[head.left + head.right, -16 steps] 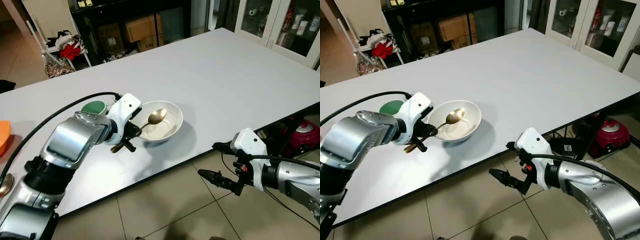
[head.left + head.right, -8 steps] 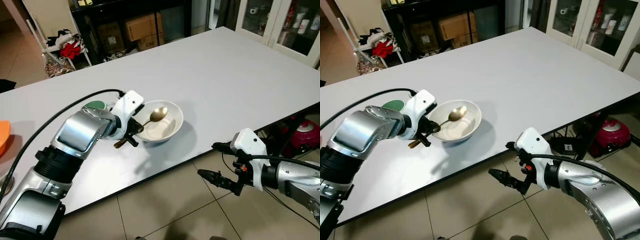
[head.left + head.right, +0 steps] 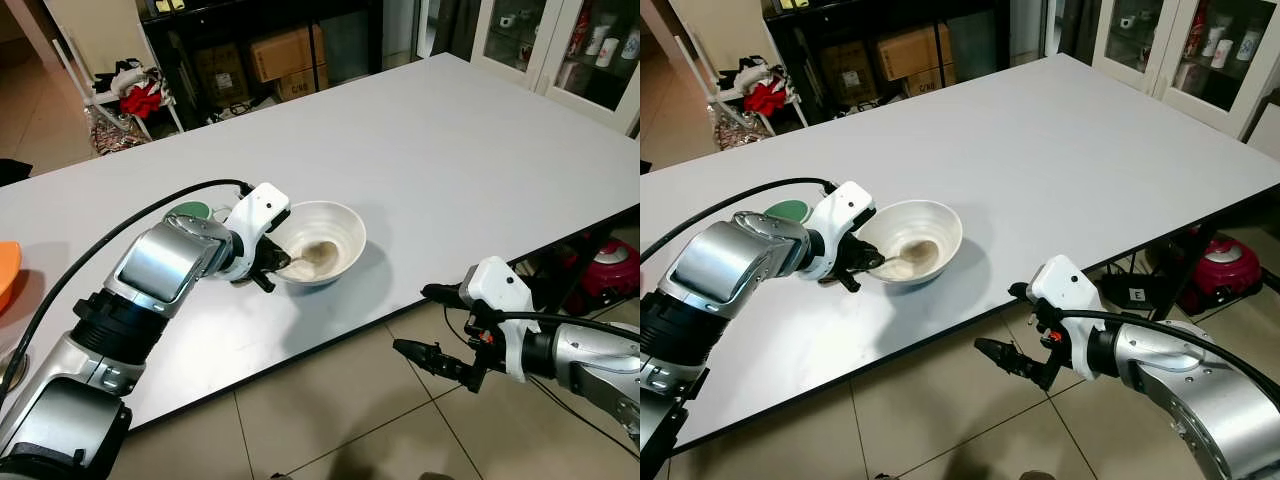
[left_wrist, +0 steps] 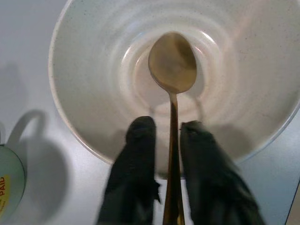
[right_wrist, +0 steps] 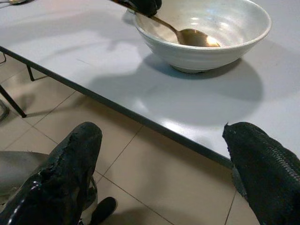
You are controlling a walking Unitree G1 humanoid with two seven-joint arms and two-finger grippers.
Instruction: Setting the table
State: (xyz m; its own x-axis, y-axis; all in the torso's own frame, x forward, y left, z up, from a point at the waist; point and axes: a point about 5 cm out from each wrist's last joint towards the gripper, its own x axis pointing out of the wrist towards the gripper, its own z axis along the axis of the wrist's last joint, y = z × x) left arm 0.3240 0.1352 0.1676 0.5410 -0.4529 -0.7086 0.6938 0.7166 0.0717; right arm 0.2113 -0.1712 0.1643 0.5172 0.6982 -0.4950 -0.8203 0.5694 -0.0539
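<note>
Floor tiles (image 3: 330, 420) lie nearest, and above them, off the front edge of the desk (image 3: 480, 150), the right gripper (image 3: 432, 322) hangs with its jaws spread wide and nothing between them. In the right wrist view its two black fingers (image 5: 65, 173) stand well apart, with the desk edge and the bowl beyond.

On the desk, near that front edge, sits the white bowl (image 3: 345, 225). The left gripper (image 3: 268, 262) is at the bowl's rim on the robot's left side, jaws slightly open around the handle of the gold spoon (image 3: 318, 250). The left wrist view shows the handle running between the two black fingers (image 4: 136, 154), and the spoon's head (image 4: 172, 62) above the bottom of the bowl.

Just past the left wrist a green mug (image 3: 190, 210) rests on the desk. At the far left edge is part of an orange thing (image 3: 6, 270).

Beyond the desk stand a dark shelf with cardboard boxes (image 3: 285, 55) and glass-fronted cabinets (image 3: 570, 40).
</note>
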